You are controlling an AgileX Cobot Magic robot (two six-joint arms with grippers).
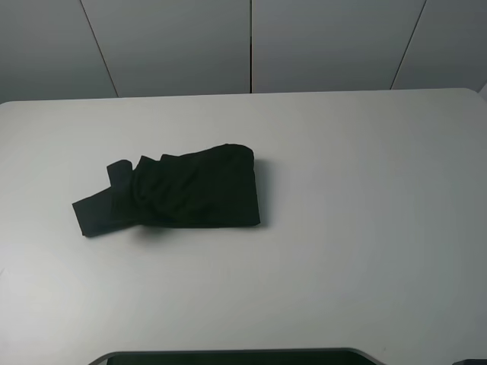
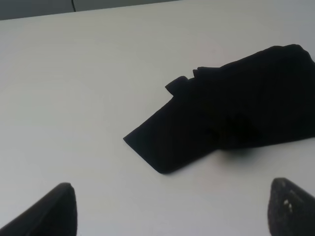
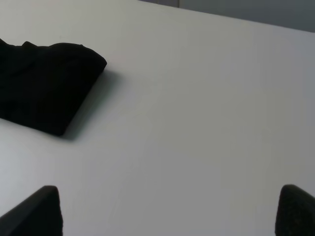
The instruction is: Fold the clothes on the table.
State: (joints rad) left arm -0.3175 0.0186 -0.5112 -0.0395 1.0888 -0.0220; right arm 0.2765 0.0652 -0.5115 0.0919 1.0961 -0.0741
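The black cotton T-shirt (image 1: 179, 194) lies bundled left of centre on the plain white worktop (image 1: 365, 190), both the left tool (image 2: 170, 209) and right tool (image 3: 170, 211) spread apart and empty, so folding is still to be done.

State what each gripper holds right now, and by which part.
Nothing is held. The left gripper and right gripper are both open and empty, apart from the bundled black cotton T-shirt on the white table.
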